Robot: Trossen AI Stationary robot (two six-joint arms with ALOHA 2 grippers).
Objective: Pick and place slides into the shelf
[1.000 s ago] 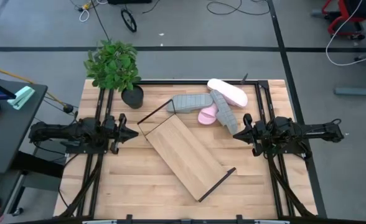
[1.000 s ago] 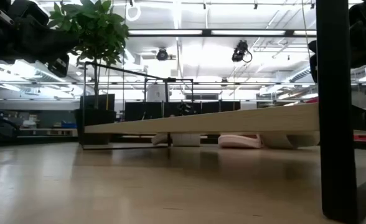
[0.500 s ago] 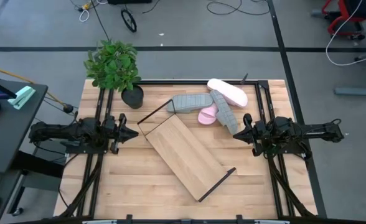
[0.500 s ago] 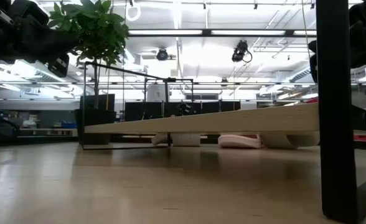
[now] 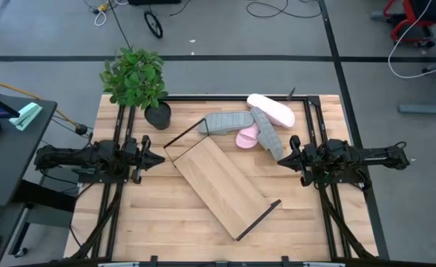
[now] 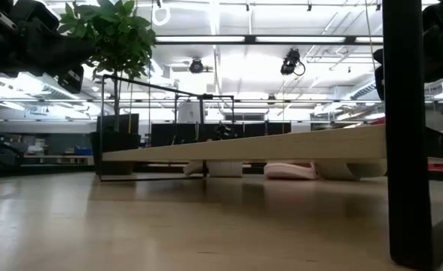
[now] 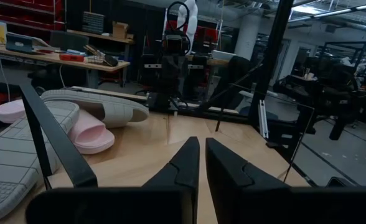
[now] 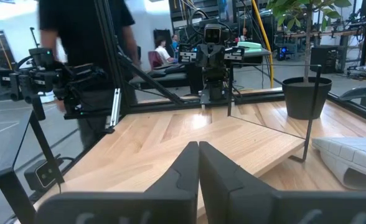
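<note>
A: The slides (image 5: 251, 122) lie in a loose heap in the upper centre of the high view, on the tabletop (image 5: 166, 215), none on the shelf (image 5: 218, 182) yet.

B: Which arm is nearer?

A: The right hand (image 5: 292, 158), closed and empty. The nearer grey slide (image 5: 266, 133) runs diagonally down toward it, though the hand is well above it. The left hand (image 5: 153, 158), also closed and empty, sits beyond the shelf's upper-left end.

B: And the shelf?

A: It slants from upper left to lower right, between both arms.

B: Anything the other views add?

A: The left wrist view shows the pink slide (image 7: 86, 134) tucked under a grey one (image 7: 102, 106).
</note>
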